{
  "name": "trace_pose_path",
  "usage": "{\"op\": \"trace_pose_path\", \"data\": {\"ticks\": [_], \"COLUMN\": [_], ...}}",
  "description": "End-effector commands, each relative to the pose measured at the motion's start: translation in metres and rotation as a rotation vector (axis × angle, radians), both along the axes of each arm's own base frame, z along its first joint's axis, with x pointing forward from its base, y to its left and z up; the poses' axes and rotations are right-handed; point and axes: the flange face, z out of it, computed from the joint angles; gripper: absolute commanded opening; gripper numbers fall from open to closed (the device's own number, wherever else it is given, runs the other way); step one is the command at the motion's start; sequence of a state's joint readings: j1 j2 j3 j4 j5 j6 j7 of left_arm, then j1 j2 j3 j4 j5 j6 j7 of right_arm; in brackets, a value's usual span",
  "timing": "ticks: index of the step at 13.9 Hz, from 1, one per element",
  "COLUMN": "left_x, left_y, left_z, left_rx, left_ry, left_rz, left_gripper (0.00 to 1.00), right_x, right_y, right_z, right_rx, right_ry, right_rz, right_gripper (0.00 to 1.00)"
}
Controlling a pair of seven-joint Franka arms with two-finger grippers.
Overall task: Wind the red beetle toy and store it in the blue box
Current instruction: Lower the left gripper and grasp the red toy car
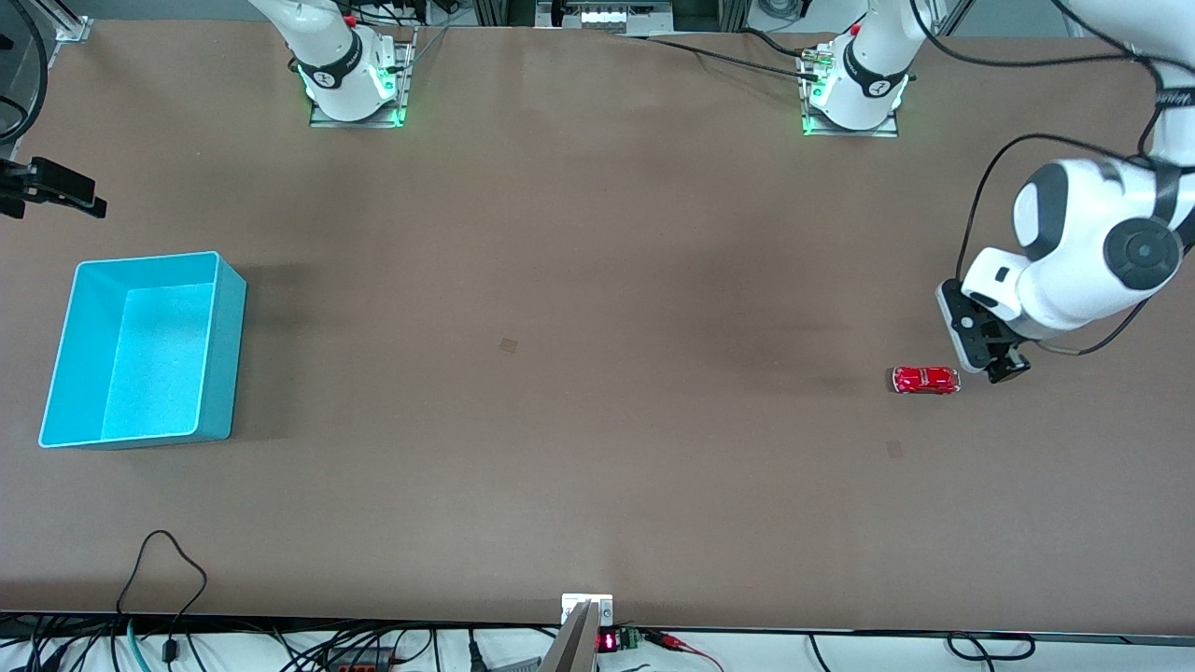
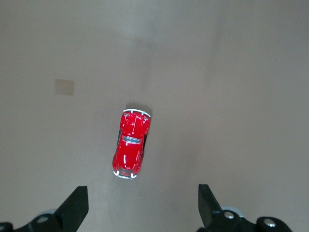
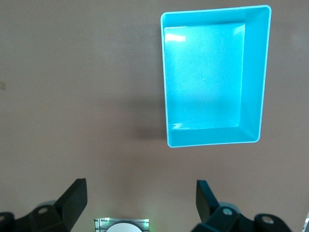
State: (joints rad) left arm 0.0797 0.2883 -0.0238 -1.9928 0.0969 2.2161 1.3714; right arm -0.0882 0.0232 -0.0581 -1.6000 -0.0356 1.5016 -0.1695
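Observation:
The red beetle toy (image 1: 924, 380) stands on the brown table near the left arm's end, on its wheels. It also shows in the left wrist view (image 2: 131, 143), just ahead of the fingers and apart from them. My left gripper (image 1: 1004, 369) (image 2: 142, 198) is open and empty, well above the table, still short of the toy. The blue box (image 1: 224, 355) stands at the right arm's end of the table, open side up and empty. My right gripper (image 3: 140, 193) is open and empty, waiting high over the table with the blue box (image 3: 253, 72) below it.
A black part (image 1: 56, 187) sticks in at the edge of the front view, above the box. The arm bases (image 1: 355, 84) (image 1: 854, 89) stand along the table's edge. Cables (image 1: 159, 569) lie along the table edge nearest the front camera.

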Motion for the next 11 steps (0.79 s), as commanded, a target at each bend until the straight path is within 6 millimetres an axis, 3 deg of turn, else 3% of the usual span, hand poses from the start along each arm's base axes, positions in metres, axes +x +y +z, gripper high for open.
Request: {"op": "trace_pose_path", "data": {"ticks": [1,5,11], "left_x": [0.009,0.016,0.008], "left_y": [0.008,0.019,0.017], "left_z": [-0.04,-0.074,-0.101], "left_rx": [-0.002,-0.01,-0.019], "left_ry": [-0.004,-0.055,-0.058], "left_rz": [-0.102,-0.143,-0.162], "left_gripper": [1.0,1.0,1.0], "right_x": [0.003,0.004,0.004], "right_y": [0.003,0.005,0.005], "right_z": [0.0,0.0,0.001], "right_rx": [0.014,0.015,0.014], "right_ry": [-0.004,-0.008,-0.011], "right_rz": [-0.006,-0.003,-0.002], "right_gripper": [1.0,1.0,1.0]}}
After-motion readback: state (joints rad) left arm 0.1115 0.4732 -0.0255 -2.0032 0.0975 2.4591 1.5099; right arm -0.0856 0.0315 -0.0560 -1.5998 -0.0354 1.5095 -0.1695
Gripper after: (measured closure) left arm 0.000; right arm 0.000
